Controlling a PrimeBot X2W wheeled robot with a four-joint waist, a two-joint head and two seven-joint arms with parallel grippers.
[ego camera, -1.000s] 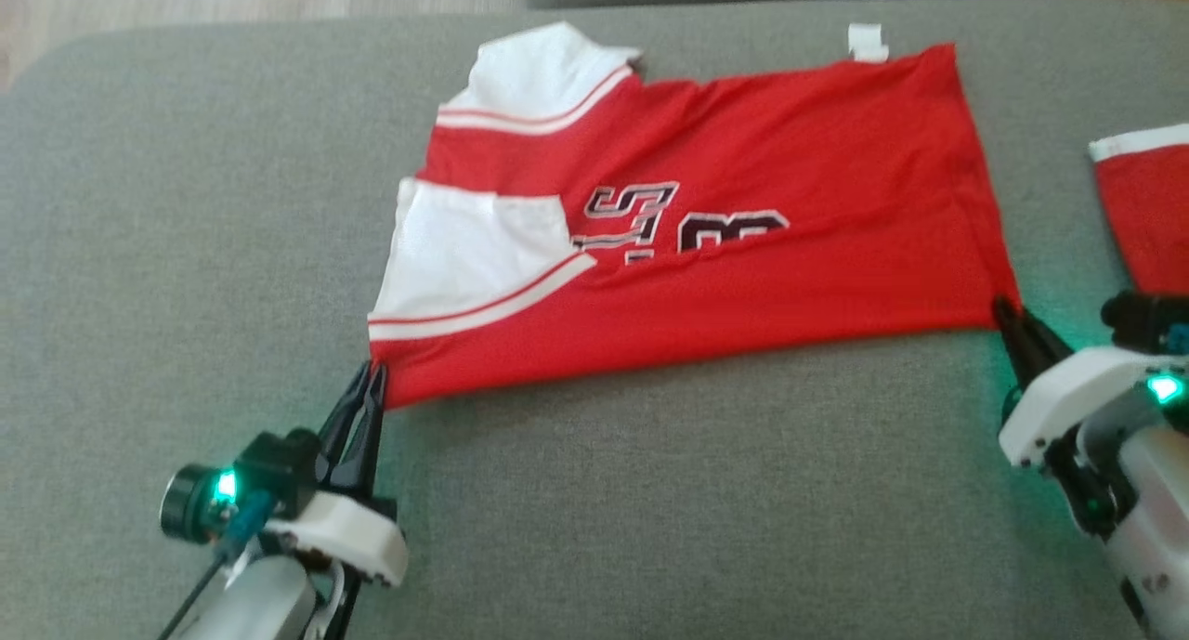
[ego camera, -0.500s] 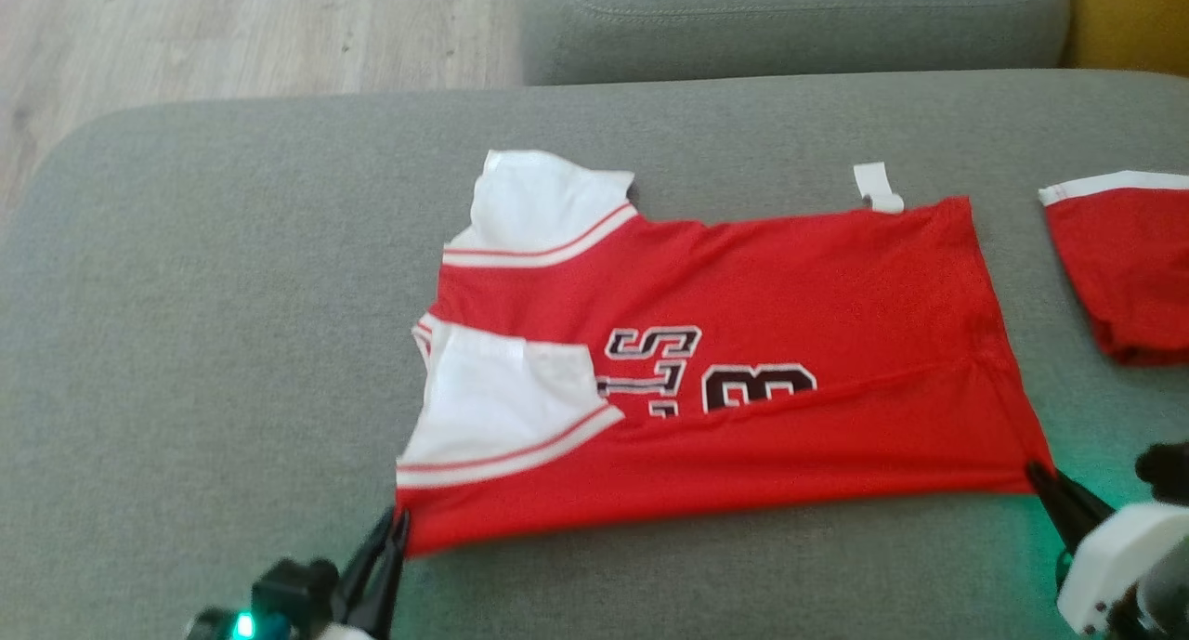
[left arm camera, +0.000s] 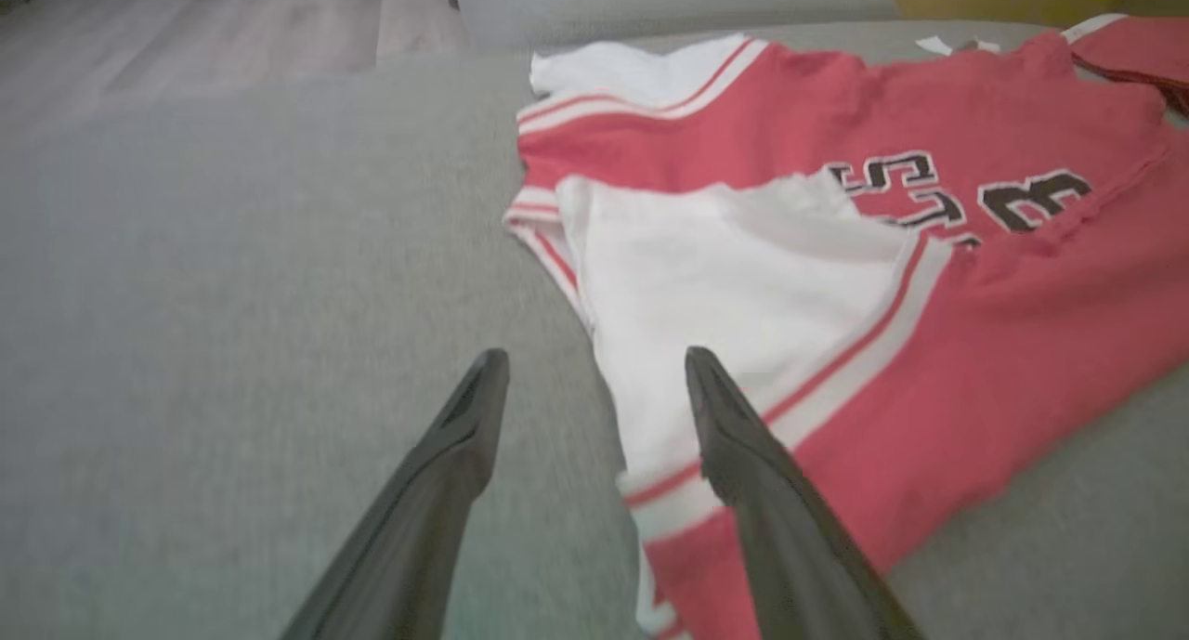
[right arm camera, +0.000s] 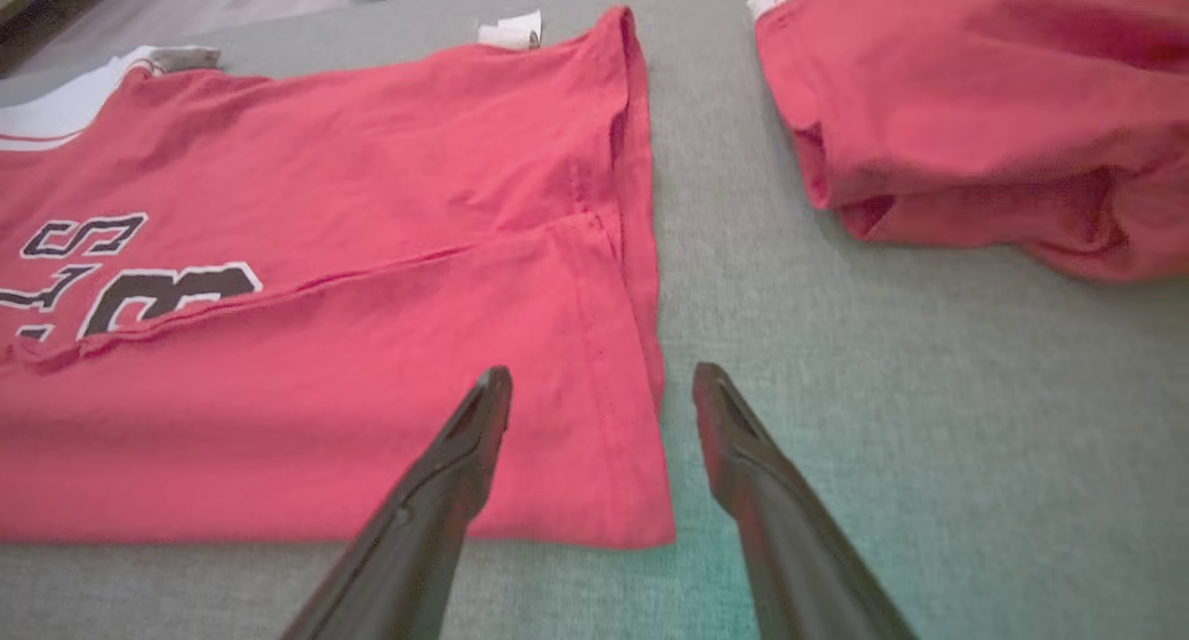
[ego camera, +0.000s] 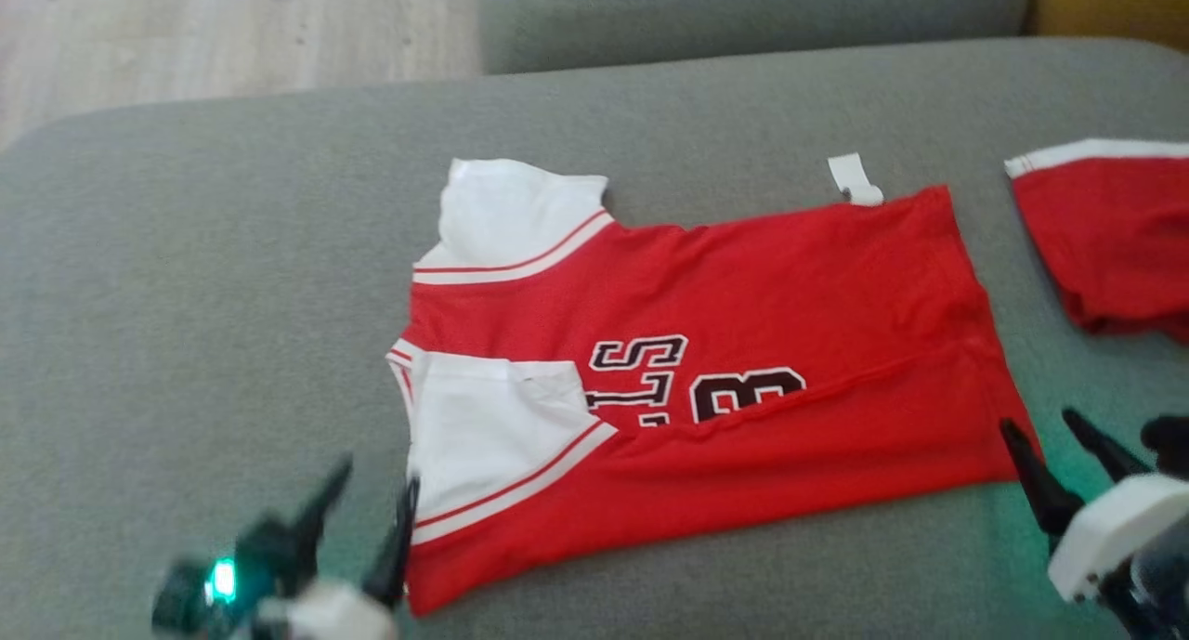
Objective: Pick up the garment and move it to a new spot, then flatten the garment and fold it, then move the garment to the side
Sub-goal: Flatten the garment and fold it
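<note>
A red jersey (ego camera: 743, 343) with white sleeves and dark lettering lies flat on the grey cushion (ego camera: 186, 296), its near long edge folded up over the lettering. My left gripper (ego camera: 376, 473) stands open at the jersey's near left corner, one finger over the white sleeve (left arm camera: 743, 278) and one over bare cushion. My right gripper (ego camera: 1040, 422) stands open at the near right corner, straddling the hem (right arm camera: 641, 361). Neither holds cloth. The jersey also appears in the left wrist view (left arm camera: 975, 278) and the right wrist view (right arm camera: 325, 250).
A second red garment (ego camera: 1105, 241) with a white band lies bunched on the cushion to the right, apart from the jersey (right arm camera: 975, 111). A white tag (ego camera: 855, 177) pokes out at the jersey's far edge. Wooden floor (ego camera: 232, 27) lies beyond the cushion's far left edge.
Both grippers were shut on the jersey's near corners and have now opened, letting the cloth drop flat. The head camera also tilted, shifting the whole picture.
</note>
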